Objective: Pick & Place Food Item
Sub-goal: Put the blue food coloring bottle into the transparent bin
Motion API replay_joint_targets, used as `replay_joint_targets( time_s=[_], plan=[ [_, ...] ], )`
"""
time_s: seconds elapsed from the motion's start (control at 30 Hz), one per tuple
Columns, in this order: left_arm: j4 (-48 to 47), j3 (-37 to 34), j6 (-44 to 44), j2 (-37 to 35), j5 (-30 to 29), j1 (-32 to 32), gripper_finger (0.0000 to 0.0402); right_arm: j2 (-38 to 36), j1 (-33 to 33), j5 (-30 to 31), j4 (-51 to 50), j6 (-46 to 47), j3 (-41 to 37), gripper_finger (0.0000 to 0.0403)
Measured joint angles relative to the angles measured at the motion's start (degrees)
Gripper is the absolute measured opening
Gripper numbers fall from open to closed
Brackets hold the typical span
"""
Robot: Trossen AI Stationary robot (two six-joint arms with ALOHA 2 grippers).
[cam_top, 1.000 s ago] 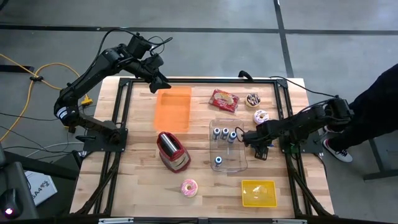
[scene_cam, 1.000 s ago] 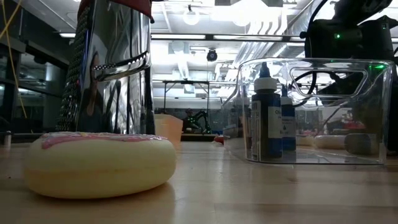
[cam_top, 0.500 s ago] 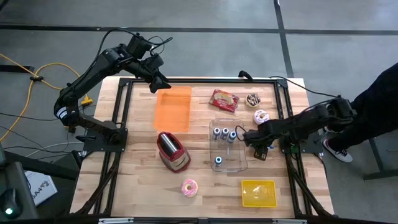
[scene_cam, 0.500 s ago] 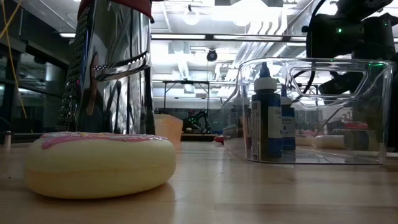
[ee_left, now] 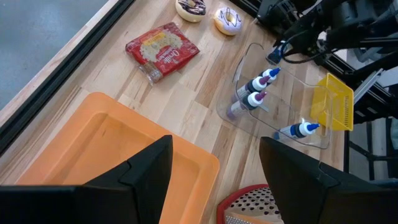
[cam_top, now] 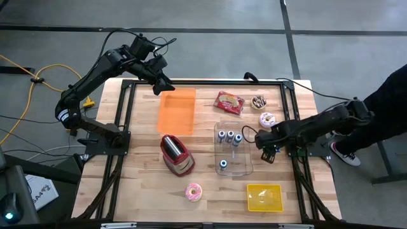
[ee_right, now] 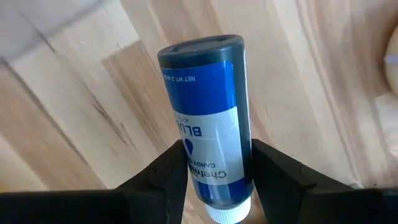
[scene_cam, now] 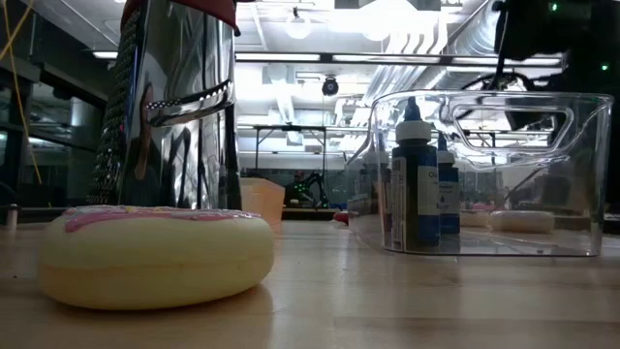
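A blue candy-colour bottle (ee_right: 208, 118) with a white cap sits between the fingers of my right gripper (cam_top: 266, 142), just right of the clear bin (cam_top: 245, 170) that holds more blue bottles (cam_top: 229, 137). A red snack packet (cam_top: 229, 102), a chocolate donut (cam_top: 258, 101) and a white-iced donut (cam_top: 266, 119) lie flat on the table at the far right. A pink donut (cam_top: 193, 191) lies near the front edge. My left gripper (cam_top: 164, 86) hangs open over the far end of the orange tray (cam_top: 177, 111). My right gripper pinches the blue bottle between its two fingers (ee_right: 158, 177), on the sides of the body near the white cap end (ee_right: 217, 202). The fingers come from above, pointing down. The bottle lies on its side between them, low over the wood.
A red and steel grater (cam_top: 176, 154) stands left of the bin, and a yellow basket (cam_top: 264, 197) sits at the front right. A person in dark clothes (cam_top: 388, 102) stands past the table's right edge. The pink donut lies between the grater and the front edge.
My right gripper has risen beside the bin, shifted slightly toward the table's right edge and rolled a little about its own axis. The bottle has come up with it off the table. My left arm has kept still.
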Motion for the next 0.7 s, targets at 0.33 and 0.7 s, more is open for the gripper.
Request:
replay_joint_targets(
  time_s=[0.33, 0.7],
  plan=[
    [0.0, 0.0, 0.0, 0.0, 0.0, 0.0, 0.0234, -4.7, -0.1, 0.4, -7.2, 0.4, 9.6, 0.0149],
    [0.0, 0.0, 0.0, 0.0, 0.0, 0.0, 0.0234, 3.8, -0.1, 0.8, -13.8, -5.4, 25.2, 0.0148]
  ],
)
